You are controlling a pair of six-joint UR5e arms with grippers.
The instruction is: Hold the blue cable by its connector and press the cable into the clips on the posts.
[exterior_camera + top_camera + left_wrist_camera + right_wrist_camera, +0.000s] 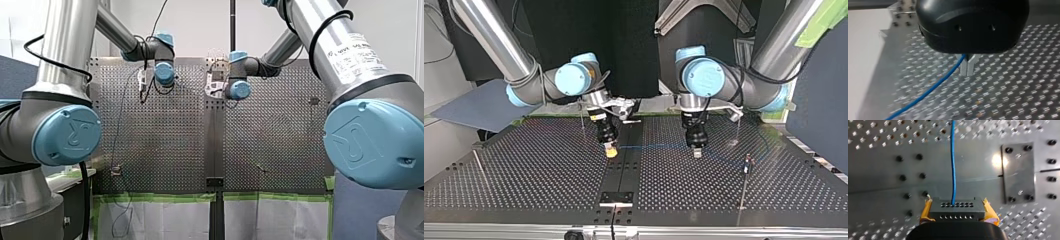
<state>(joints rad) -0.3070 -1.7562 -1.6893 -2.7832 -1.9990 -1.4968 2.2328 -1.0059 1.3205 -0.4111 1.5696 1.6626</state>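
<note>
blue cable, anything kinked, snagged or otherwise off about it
Nothing stands out. The blue cable runs without kinks from the connector gripped in my right tool to my left tool, which is shut on it.

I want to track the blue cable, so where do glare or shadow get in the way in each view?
Right wrist view: glare on the table beside the dark plate, off the blue cable and connector. Left wrist view: glints across the table, cable plain. Top view: cable faint. Front view: cable not discernible.
</note>
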